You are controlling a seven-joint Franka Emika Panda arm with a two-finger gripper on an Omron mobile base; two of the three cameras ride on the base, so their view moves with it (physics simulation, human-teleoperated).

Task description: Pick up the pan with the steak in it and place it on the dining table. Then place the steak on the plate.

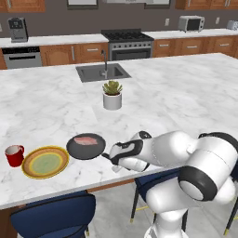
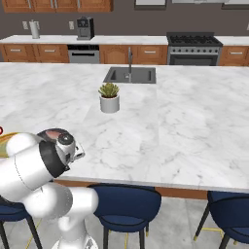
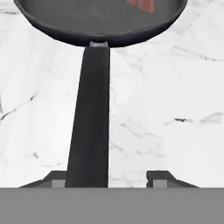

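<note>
Three things sat in a row near the front left edge of the table [image 1: 176,93], seen from the left base view: a red mug [image 1: 14,155] furthest left, the plate [image 1: 45,162] just beside it, then the pan [image 1: 86,146] just right of the plate. The steak [image 1: 84,140] lay flat inside the pan, toward its far side. The pan's handle [image 3: 89,127] pointed right toward the gripper [image 3: 107,179], which hovered low at the table's edge.

In the hand view, the jaws stood apart: the handle ran along the left fingertip [image 3: 54,180], and whether they touched could not be told, while the right one stood clear of it with bare marble between. The pan rested on the table.

The tabletop was white marble with grey veins. Further back on it stood a small potted plant [image 1: 112,95] in a white pot, and behind that a sink [image 1: 102,72] with a tap was set into the top. Blue stools [image 2: 127,206] were tucked under the near edge.

Along the back wall ran wooden cabinets [image 1: 74,53] under a pale counter, with a coffee machine [image 1: 18,29] at the left, a stove [image 1: 128,44] in the middle and a toaster oven [image 1: 191,23] at the right.
</note>
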